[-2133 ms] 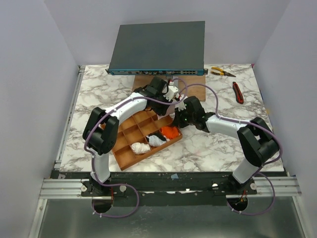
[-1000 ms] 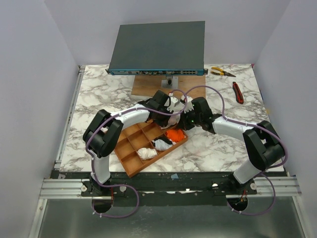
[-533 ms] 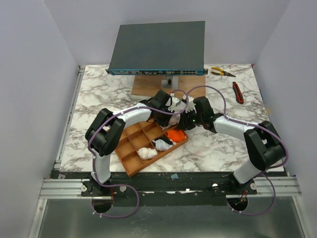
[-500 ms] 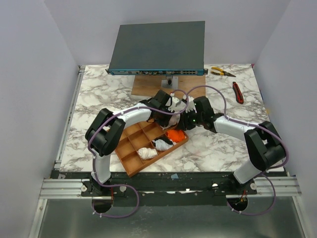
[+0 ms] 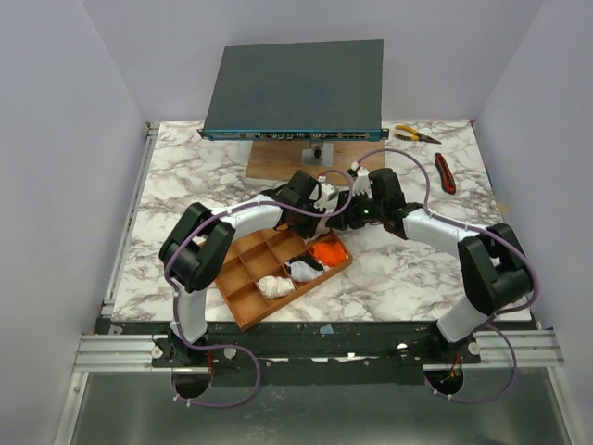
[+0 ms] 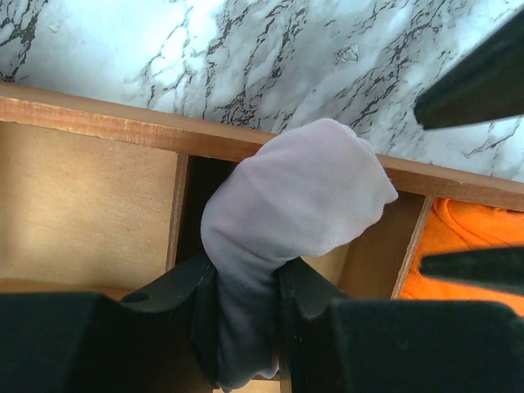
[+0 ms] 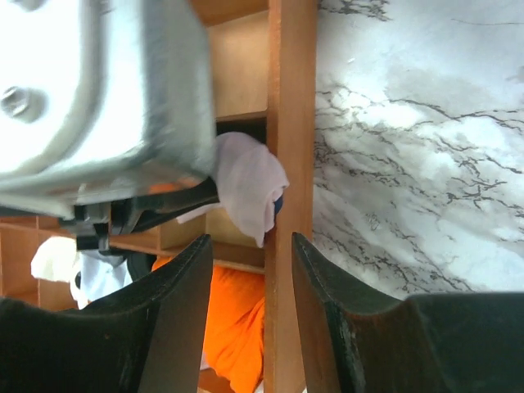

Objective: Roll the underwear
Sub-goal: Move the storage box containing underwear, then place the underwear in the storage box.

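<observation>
Left pincer [image 6: 246, 288] clenches pale underwear [image 6: 295, 196] over a tray [image 6: 98, 123] compartment, its lower end hidden; right pincer [image 7: 252, 246] gapes empty.

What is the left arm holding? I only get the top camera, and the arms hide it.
Observer: The left end effector pinches a pale pink underwear roll.
Operator: Is it put away?
Observer: It hangs over a compartment at the outer wall of the tray, beside the one holding the orange underwear.
Operator: What about the other arm?
Observer: The right end effector is open and holds nothing.
</observation>
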Robot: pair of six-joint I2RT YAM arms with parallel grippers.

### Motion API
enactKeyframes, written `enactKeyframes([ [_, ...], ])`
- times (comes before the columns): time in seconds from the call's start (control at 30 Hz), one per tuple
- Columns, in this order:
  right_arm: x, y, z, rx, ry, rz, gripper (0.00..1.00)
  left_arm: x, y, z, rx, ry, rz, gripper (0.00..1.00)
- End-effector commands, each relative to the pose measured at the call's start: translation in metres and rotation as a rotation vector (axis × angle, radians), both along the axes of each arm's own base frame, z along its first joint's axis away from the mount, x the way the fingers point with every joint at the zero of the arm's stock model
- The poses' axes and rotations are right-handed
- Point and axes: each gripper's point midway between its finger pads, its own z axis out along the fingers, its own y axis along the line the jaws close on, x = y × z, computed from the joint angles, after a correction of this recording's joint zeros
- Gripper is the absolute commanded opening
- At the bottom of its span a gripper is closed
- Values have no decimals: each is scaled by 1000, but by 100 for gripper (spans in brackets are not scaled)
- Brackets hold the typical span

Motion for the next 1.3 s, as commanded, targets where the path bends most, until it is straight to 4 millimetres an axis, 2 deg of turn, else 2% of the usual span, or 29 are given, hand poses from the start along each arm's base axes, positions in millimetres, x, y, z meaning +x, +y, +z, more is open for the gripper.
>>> enactKeyframes([
  [0.0,16,-2,-5,42,47,-71,46,-6,-5,2,-18,-7,-27,0],
  [0.17,21,-7,-17,83,99,-103,45,-6,-6,2,-27,-4,-29,0],
  [0.4,17,5,-15,166,129,-48,45,-5,-8,3,-29,-6,-31,0],
  [0.63,18,6,-16,184,140,-45,44,-6,-7,3,-27,-6,-30,0],
  [0.97,21,8,-44,155,213,-45,42,-6,-8,3,-39,-14,-33,0],
  [1.13,23,1,-55,88,223,-86,39,-6,-7,2,-24,-18,-63,0],
  [1.27,18,-2,-66,33,232,-97,38,-7,-10,4,-32,-10,-85,11],
])
